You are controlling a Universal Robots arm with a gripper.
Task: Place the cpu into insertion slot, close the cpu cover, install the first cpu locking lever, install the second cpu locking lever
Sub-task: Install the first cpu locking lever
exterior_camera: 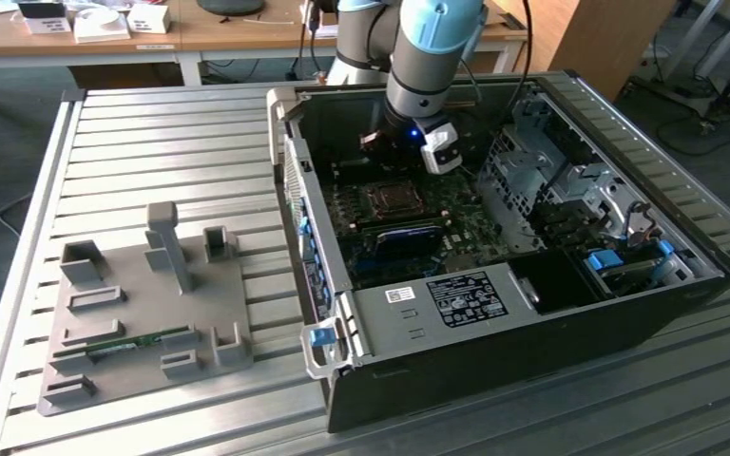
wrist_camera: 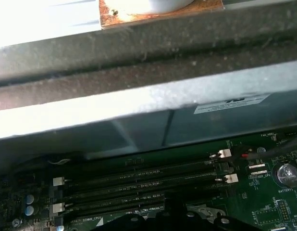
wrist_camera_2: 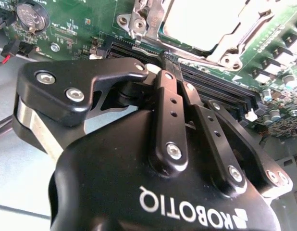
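In the exterior view my gripper [exterior_camera: 397,144] hangs inside the open black computer case, just beyond the far edge of the insertion slot [exterior_camera: 391,197]. In the second wrist view the black fingers [wrist_camera_2: 168,96] are pressed together, so the gripper [wrist_camera_2: 164,57] is shut, with nothing visible between them. The tips sit over the memory slots beside the socket's edge. The cpu [wrist_camera_2: 206,19] shows as a pale square lying in the socket, inside the window of the silvery cpu cover [wrist_camera_2: 143,17], which lies flat over it. How the locking levers stand cannot be made out.
The case wall [exterior_camera: 669,313] rises around the board, and a drive cage [exterior_camera: 555,180] stands at the exterior view's right. Long memory slots [wrist_camera: 139,175] run beside the socket. A coin battery [wrist_camera_2: 30,14] sits nearby. A grey fixture plate [exterior_camera: 149,313] with a green memory stick [exterior_camera: 118,344] lies on the slatted table.
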